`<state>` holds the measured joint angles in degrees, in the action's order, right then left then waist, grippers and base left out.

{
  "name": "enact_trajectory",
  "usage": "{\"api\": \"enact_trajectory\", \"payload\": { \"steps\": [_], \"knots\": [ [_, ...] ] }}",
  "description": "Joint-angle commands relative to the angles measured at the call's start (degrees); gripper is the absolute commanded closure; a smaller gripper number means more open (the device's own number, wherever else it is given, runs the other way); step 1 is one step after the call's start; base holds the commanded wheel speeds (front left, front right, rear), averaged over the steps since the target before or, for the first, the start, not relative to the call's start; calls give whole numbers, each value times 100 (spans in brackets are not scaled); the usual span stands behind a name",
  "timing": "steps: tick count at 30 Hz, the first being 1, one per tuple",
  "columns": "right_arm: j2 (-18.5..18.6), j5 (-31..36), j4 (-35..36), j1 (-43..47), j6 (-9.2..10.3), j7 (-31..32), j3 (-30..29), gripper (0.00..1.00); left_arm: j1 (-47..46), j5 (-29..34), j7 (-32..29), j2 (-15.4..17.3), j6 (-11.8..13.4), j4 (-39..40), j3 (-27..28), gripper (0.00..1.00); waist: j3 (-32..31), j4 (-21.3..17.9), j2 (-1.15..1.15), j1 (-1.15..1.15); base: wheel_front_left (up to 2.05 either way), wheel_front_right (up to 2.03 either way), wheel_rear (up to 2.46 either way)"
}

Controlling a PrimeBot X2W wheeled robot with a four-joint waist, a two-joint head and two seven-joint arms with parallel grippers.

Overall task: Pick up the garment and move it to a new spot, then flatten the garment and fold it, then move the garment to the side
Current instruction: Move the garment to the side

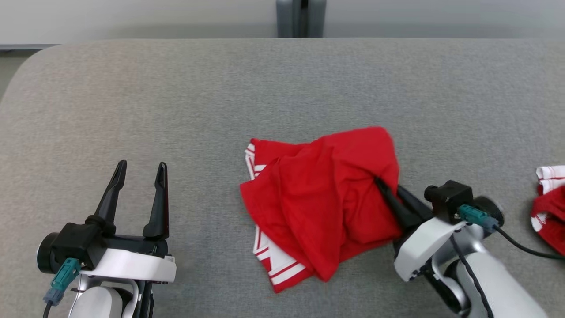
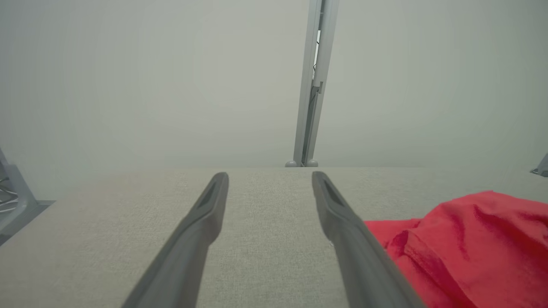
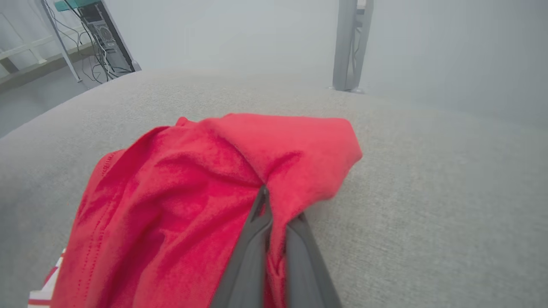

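Observation:
The garment (image 1: 318, 198) is red with white striped trim and lies crumpled on the grey table (image 1: 220, 88), slightly right of centre. My right gripper (image 1: 380, 185) comes in from the lower right and is shut on a fold at the garment's right side. In the right wrist view the two dark fingers (image 3: 257, 239) pinch red cloth (image 3: 192, 192) between them. My left gripper (image 1: 141, 172) is above the table at the lower left, open, with nothing between its fingers. The left wrist view shows its spread fingers (image 2: 205, 214) over bare table, with the garment (image 2: 471, 244) to the right.
A second red and white piece of cloth (image 1: 549, 207) lies at the table's right edge. A grey post (image 1: 301, 17) stands behind the far edge. The table's far left corner is rounded. Cables and equipment (image 3: 94, 34) stand on the floor beyond the table.

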<state>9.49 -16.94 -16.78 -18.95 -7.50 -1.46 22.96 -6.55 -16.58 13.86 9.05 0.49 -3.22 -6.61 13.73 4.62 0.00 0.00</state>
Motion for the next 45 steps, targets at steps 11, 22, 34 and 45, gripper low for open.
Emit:
{"api": "enact_trajectory", "payload": {
  "steps": [11, 22, 34, 45],
  "knots": [
    [1618, 982, 2659, 355, 3, 1225, -127, 100, -284, -6, 66, 72, -96, 86, -29, 0, 246, -803, 0, 0, 0, 0, 0],
    [2763, 1050, 3872, 614, 3, 1906, -567, 100, -426, 11, -60, 289, -128, 313, -14, 0, 496, -1645, 0, 0, 0, 0, 0],
    [3155, 970, 2380, -103, 4, 1269, -1029, 100, -713, 20, -226, 418, -191, 525, -122, 0, 964, -1910, 0, 0, 0, 0, 0],
    [2533, 1801, 1148, -271, 3, 955, -2159, 0, -878, 4, -271, 513, -206, 636, -161, 0, 1377, -1930, 0, 0, 0, 0, 0]
  ]
}}
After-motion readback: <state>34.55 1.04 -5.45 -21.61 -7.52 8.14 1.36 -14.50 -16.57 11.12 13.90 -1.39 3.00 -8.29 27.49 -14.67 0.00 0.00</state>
